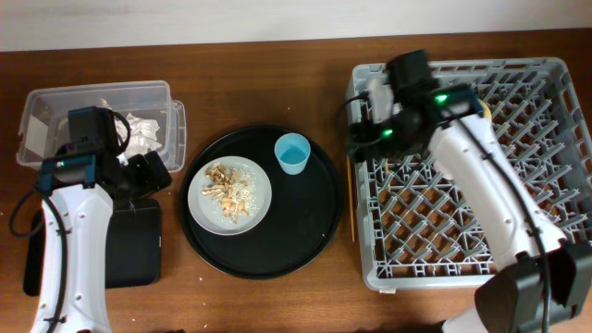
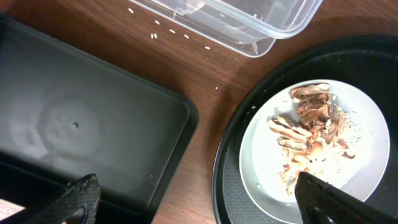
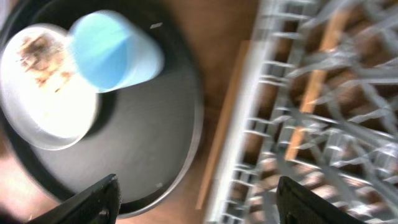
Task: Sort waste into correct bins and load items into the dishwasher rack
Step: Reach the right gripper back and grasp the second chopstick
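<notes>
The grey plate with brown food scraps and the light-blue cup stand on the round black tray. My left gripper is open and empty, between the clear tub holding crumpled paper and the shallow black tray. In the left wrist view my left gripper spans the black tray and the plate. My right gripper is open and empty over the left edge of the dishwasher rack. One chopstick lies on the table beside the rack. The yellow bowl and pink cup are partly hidden behind my right arm.
The large round black tray sits mid-table. The right wrist view is blurred: my right gripper, blue cup, plate, chopstick, rack, and a second tan stick at the rack lattice.
</notes>
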